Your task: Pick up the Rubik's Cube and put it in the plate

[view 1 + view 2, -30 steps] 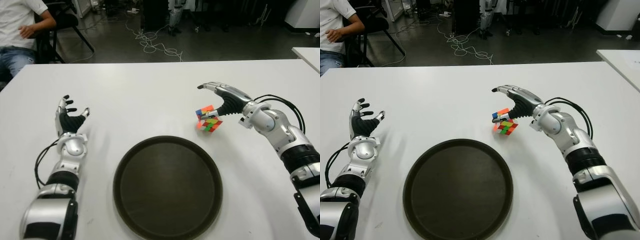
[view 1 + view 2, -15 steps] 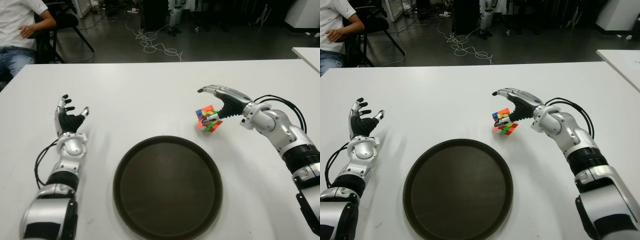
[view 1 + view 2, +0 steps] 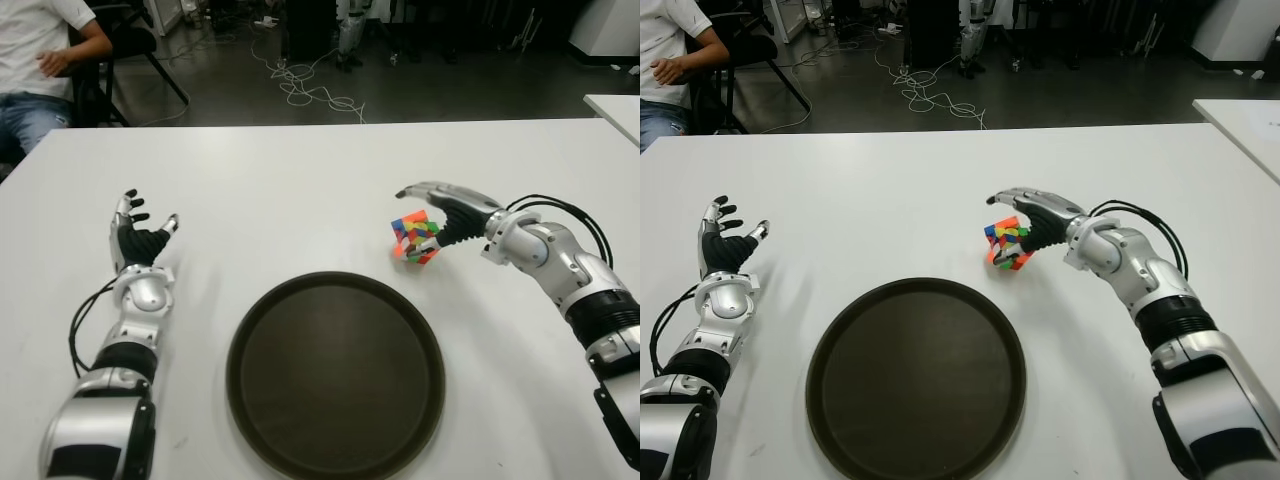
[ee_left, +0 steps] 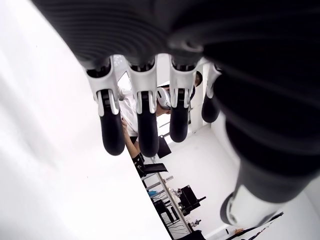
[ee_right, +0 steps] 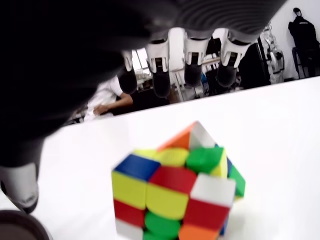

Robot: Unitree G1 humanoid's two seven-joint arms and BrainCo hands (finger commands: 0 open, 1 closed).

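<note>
right hand (image 3: 447,215) arched over the rubik's cube (image 3: 416,237), fingers wide and extended past its far side, thumb near its side; nothing is gripped yet. the cube sits on the white worktop (image 3: 300,190), under the palm and just beyond the rim of the dark plate (image 3: 335,372). for a sound grasp the fingers and thumb should likely close on opposite flat faces, not corners, before lifting. left hand (image 3: 138,243) shows spread and empty, well apart from the plate, on its far side from the cube.
</note>
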